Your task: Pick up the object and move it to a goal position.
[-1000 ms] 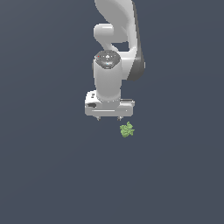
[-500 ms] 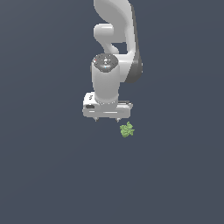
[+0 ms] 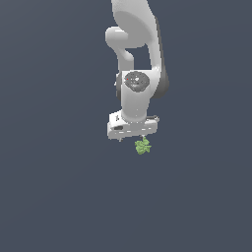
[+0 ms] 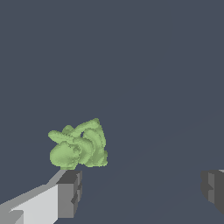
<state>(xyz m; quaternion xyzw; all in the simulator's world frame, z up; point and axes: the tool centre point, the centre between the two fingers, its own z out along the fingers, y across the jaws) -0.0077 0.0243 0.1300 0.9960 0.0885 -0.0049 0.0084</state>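
The object is a tiny light-green leafy lump lying on the dark grey floor. My white gripper hangs just above it and a little toward the exterior view's left. It is open and holds nothing. In the wrist view the object lies right at the tip of one dark finger, outside the gap. The other finger is far off at the picture's edge. The midpoint of the gripper is over bare floor. I cannot tell whether the near finger touches the object.
The white arm rises behind the gripper to the top of the exterior view. The floor is a plain dark grey surface with no other objects or edges in view.
The gripper has moved down and toward the exterior view's right, closer to the object. The object has not moved.
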